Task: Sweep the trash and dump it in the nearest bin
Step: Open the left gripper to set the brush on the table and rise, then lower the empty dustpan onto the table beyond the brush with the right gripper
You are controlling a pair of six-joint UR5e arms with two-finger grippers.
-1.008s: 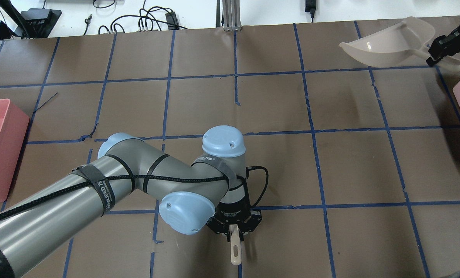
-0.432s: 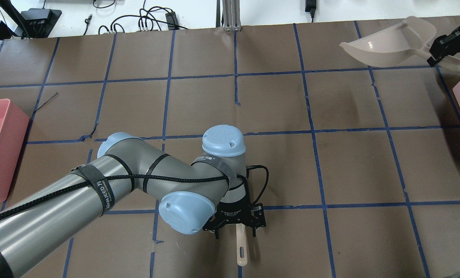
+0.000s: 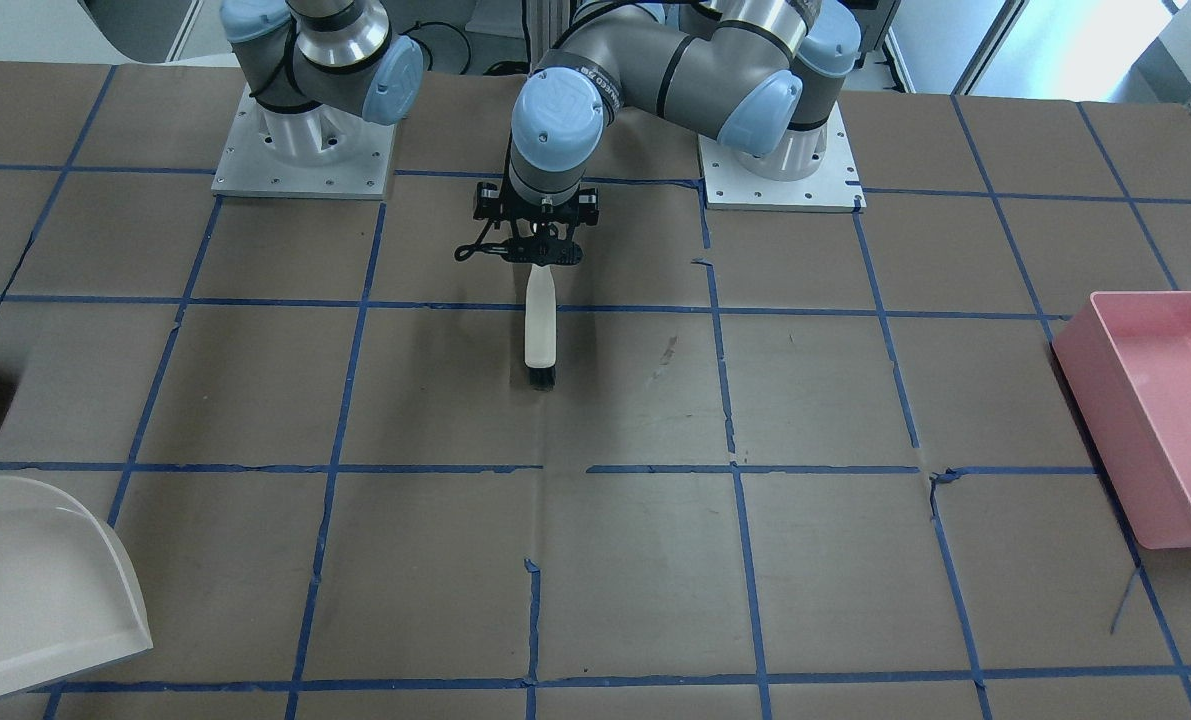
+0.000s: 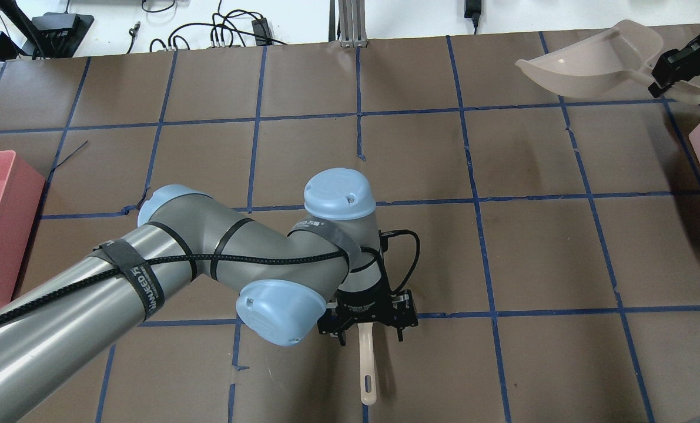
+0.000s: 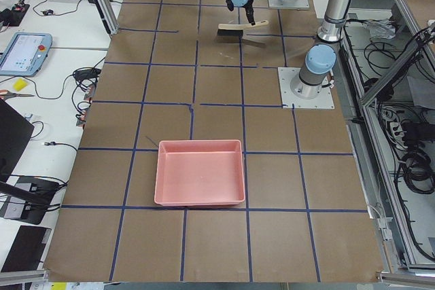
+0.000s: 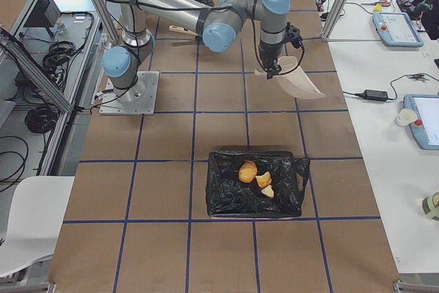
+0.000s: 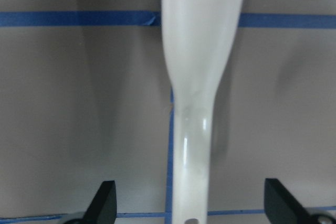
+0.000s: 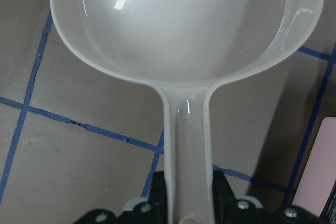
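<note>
- Front-facing: left tool [image 3: 532, 247] over the handle end of brush [image 3: 540, 335], fingers spread, gripping nothing. Brush flat on worktop [image 3: 835, 570], long axis straight away from robot base, bristles at far end.
- Overhead: brush handle between the spread fingers, no contact visible. Right tool [image 4: 676, 73] well apart at right end, pinching handle of dustpan [image 4: 590, 64]; pan raised, mouth toward centre.
- Exterior left: pink bin [image 5: 200, 142] at left end, nothing visible inside.
- Exterior right: trash [image 6: 247, 171], all three lumps, inside black-lined bin [image 6: 219, 204] at right end, outboard of the dustpan. Right arm far nearer than left.
- Left wrist: fingertips [image 7: 105, 203] wide either side of handle, gap both sides.
- Right wrist: pan bowl bare, handle clamped.
- Judgement: dump looks done; likely next a straight lift off the brush.
</note>
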